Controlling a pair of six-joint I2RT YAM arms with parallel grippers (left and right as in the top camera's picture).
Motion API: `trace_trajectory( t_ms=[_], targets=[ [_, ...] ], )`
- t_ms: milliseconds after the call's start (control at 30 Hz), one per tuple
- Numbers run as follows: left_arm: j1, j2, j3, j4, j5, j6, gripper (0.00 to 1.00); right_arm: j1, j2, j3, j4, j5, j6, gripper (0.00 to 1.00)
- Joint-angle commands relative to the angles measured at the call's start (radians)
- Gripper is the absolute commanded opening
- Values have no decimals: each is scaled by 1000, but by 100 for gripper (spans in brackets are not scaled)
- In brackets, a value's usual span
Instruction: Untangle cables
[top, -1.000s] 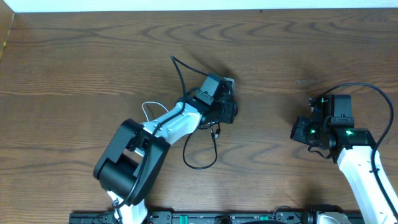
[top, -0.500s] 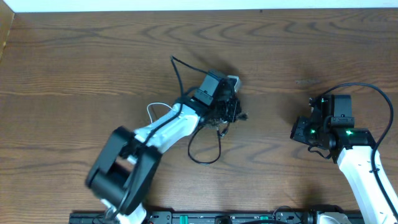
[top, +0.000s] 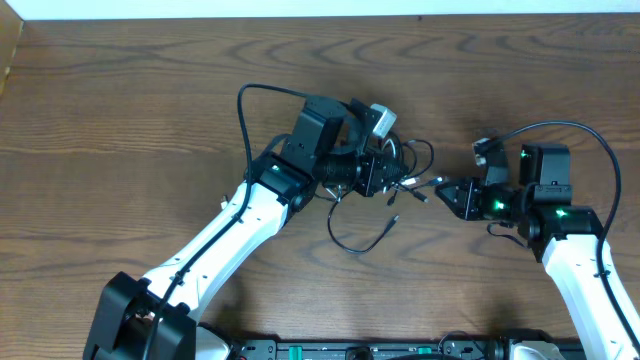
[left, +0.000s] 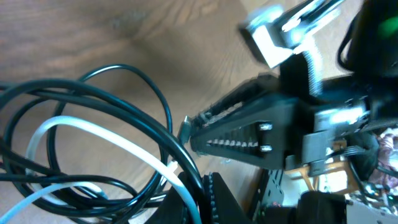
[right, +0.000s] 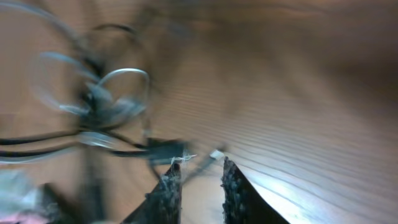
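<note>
Mid-frame, the left gripper pinched the thin black and white cables, anchoring them for the slightly parted right gripper.

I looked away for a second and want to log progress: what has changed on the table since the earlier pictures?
The left gripper closed on the cables and carried them rightward across the table, with a black loop trailing behind. The right gripper swung left to meet them. Its jaws are now slightly parted and hold nothing. The black and white cables are still tangled together.
</note>
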Motion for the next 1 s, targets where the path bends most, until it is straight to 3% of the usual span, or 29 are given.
trace_trajectory(
  t_ms=[0, 167, 400, 567, 967],
  targets=[
    [4, -10, 13, -39, 32, 7, 8, 4, -5, -4, 35, -219, -37, 30],
    [2, -10, 13, -79, 39, 9, 8, 4, -5, -4, 64, -253, -23, 35],
    [-9, -11, 13, -8, 209, 9, 8, 4, -5, -4, 50, -152, -21, 38],
    [-9, -11, 13, 2, 288, 9, 8, 4, -5, -4, -5, 56, 97, 38],
    [-9, -11, 13, 107, 335, -11, 8, 50, -5, -4, -116, 58, 243, 41]
  ],
)
